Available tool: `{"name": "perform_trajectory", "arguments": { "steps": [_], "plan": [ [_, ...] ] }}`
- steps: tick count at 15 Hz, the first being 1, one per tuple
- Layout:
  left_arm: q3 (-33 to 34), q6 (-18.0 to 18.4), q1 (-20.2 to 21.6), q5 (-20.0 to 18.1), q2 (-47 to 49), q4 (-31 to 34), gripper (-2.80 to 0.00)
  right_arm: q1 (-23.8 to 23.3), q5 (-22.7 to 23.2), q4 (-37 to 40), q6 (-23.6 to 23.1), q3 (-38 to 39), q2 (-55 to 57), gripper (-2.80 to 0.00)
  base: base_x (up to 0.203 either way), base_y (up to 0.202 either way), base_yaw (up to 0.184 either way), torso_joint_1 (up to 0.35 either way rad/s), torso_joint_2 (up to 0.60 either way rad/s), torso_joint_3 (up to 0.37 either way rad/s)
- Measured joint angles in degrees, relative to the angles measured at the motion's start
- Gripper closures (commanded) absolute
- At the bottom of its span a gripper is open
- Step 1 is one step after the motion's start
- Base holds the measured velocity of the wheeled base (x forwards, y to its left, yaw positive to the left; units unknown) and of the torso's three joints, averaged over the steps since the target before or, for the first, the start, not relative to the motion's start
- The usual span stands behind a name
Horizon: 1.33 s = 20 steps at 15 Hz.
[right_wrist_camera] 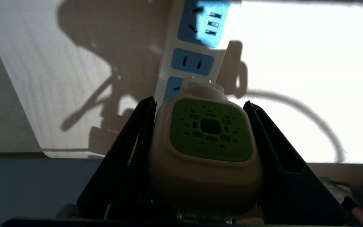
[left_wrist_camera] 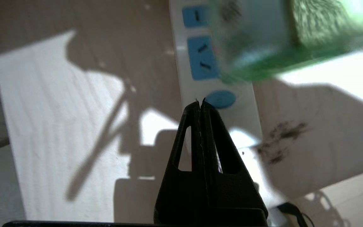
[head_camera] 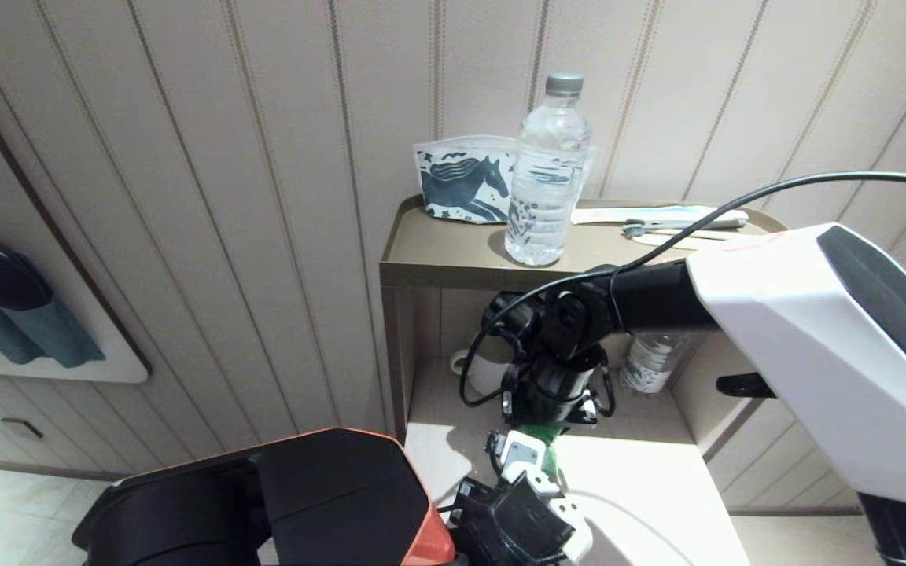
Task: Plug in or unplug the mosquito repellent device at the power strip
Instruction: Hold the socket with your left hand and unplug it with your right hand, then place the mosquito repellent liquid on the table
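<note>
In the right wrist view my right gripper (right_wrist_camera: 198, 101) is shut on the mosquito repellent device (right_wrist_camera: 211, 129), one finger on each side of its white head with the green vented top. The plug end of the device sits at the nearest light-blue socket of the power strip (right_wrist_camera: 194, 47); I cannot tell whether the prongs are in. In the head view the device (head_camera: 545, 440) shows green below the right wrist. My left gripper (left_wrist_camera: 200, 102) is shut and empty. Its tips are over the strip (left_wrist_camera: 247, 110), beside the round blue button (left_wrist_camera: 221, 98).
A clear water bottle (head_camera: 546, 173) and a horse-print pouch (head_camera: 465, 185) stand on the upper shelf (head_camera: 437, 251). A mug (head_camera: 484, 369) and a second bottle (head_camera: 650, 362) stand at the back of the lower surface. The shadow of a cable curves off beside the strip.
</note>
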Motion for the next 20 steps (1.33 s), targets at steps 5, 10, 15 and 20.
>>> {"name": "perform_trajectory", "arguments": {
  "steps": [5,10,15,20],
  "plan": [
    [1.16,0.01,2.19,0.71,-3.17,-0.39,0.00,-0.33,-0.01,-0.09,0.52,1.74,-2.07,0.00,0.000,0.000,0.000,0.000,0.00,0.000],
    [9.79,-0.73,2.94,0.97,-7.09,-2.75,0.00,-0.22,0.06,-0.57,0.74,4.51,-3.74,0.00,0.000,0.000,0.000,0.000,0.00,0.000],
    [22.16,-0.89,3.89,1.99,-11.75,-10.73,0.00,1.56,1.32,-1.53,1.41,7.79,-3.62,0.00,0.000,0.000,0.000,0.000,0.00,0.000],
    [33.64,-1.12,6.41,2.52,-16.25,-17.24,0.00,4.51,2.35,-1.12,2.67,9.92,-1.85,0.00,0.000,0.000,0.000,0.000,0.00,0.000]
  ]
}}
